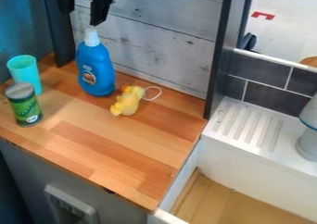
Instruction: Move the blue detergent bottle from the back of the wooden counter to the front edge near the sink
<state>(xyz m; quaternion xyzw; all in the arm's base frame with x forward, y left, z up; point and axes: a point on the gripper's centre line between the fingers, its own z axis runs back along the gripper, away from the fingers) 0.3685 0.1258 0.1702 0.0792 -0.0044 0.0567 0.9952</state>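
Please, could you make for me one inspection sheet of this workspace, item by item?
Surface: wooden counter, small dark mark at front edge.
Main thing: blue bottle, upright, white cap on.
Clutter: teal cup and green can at left; yellow toy right of the bottle.
Gripper: open, above the bottle.
Cables: nothing seen; only a thin white loop by the toy.
Surroundings: whitish plank wall behind, ridged white ledge at right.

On the wooden surface (123,146) there are one blue bottle (95,74), one turquoise cup (25,70), one green can (25,108) and one small yellow toy (129,102), four things in all, while the ridged white drainboard (244,131) at the right bears one pale, blue-banded object (307,143).
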